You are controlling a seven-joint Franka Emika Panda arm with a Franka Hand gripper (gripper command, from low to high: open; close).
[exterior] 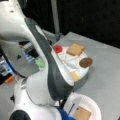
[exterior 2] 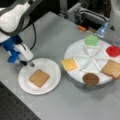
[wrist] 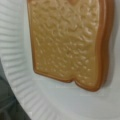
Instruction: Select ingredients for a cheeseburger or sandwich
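Tan-brown bread square (exterior 2: 39, 78) flat on paper plate (exterior 2: 51, 68), claw (exterior 2: 29, 63) beside

Soft, even overhead light falls across my grey surface (exterior 2: 75, 105) in both front views, with only faint shadows pooled under the white paper plate (exterior 2: 52, 82) and the segmented tray (exterior 2: 75, 53), while the background stays near black. Both front views are blurred throughout, edges smeared, and my white arm (exterior: 15, 27) blooms bright with glare close to the lens. From my wrist, the bread slice (wrist: 70, 40) fills the picture in warm light, its pebbled top soft and the plate's ribbed rim fading out of focus.
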